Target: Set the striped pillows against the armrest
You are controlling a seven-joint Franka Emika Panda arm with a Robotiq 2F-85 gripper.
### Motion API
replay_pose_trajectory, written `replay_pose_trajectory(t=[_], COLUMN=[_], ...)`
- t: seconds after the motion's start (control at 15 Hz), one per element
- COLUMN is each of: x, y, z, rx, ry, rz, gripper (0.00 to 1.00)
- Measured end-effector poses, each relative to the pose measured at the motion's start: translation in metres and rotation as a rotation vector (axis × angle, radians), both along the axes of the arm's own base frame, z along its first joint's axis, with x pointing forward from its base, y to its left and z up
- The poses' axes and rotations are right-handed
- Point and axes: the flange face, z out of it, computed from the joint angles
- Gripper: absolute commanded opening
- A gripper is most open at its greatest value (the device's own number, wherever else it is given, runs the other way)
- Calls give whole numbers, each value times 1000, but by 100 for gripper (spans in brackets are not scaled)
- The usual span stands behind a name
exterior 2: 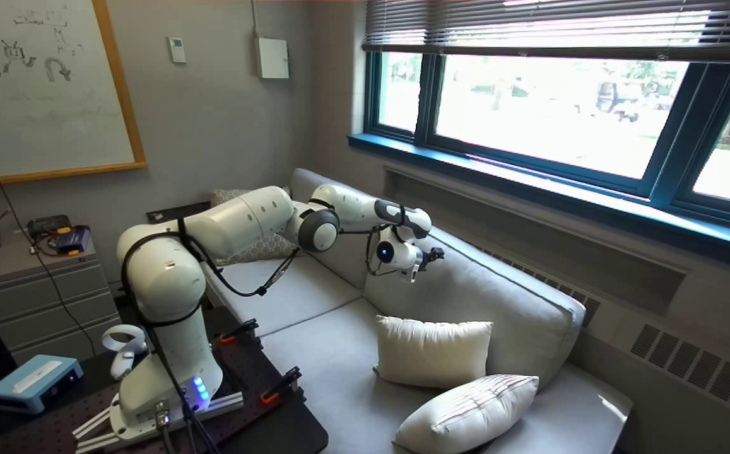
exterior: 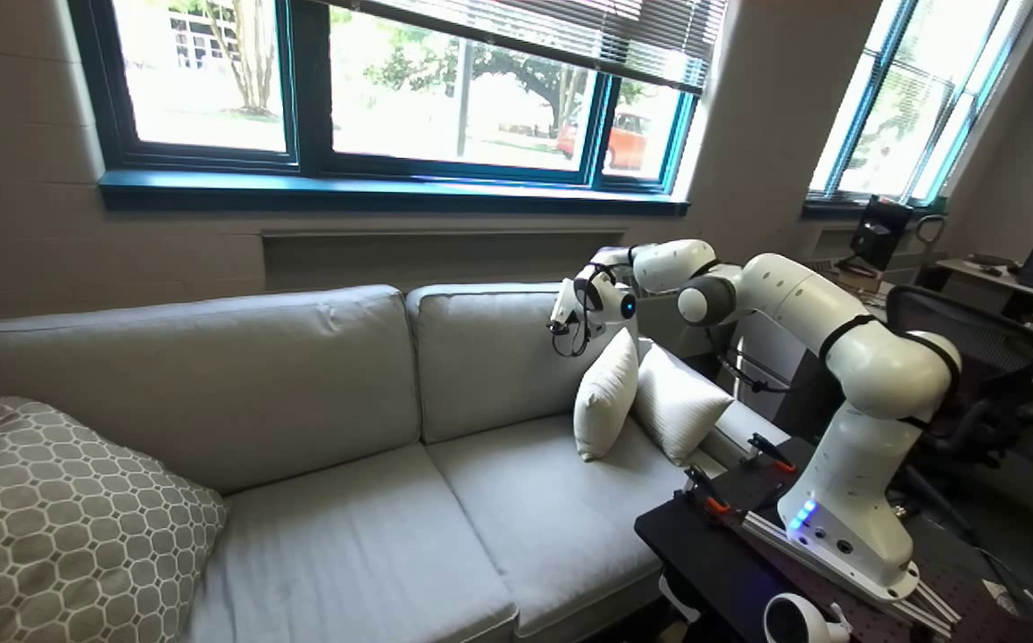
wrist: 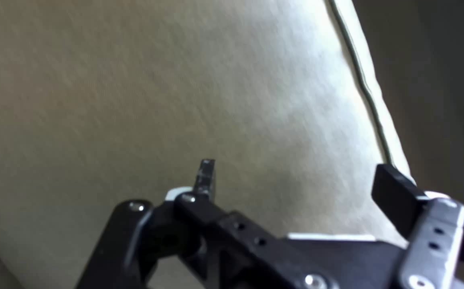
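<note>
Pillow (exterior 2: 434,350) is likely light, soft and compressible; I should pinch its top edge. My gripper (wrist: 294,165) stands spread, holding nothing.

No legible text, numbers or signs.

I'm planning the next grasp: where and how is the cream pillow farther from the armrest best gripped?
Probably best: take that pillow by its top edge, coming from above with the open gripper astride it. It stands on edge; its upper rim looks thinner than its plump middle and uncovered in both exterior views, while lower down the other cream pillow sits close.
</note>
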Motion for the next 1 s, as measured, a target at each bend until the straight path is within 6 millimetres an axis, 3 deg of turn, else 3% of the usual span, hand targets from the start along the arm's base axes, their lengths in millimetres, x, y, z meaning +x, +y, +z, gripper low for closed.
replay_pose_trajectory(t=[0.13,0.27,0.47,0.73,1.0], x=[-5,-18,-37,-35,-35], y=[-15,-19,-9,-5,24], z=[1,-11,-38,-44,-72], rx=[-112,-222,-307,-296,-246], ry=[49,126,219,205,180], rz=[-41,-72,-80,-57,87], gripper=[100,100,100,100,100])
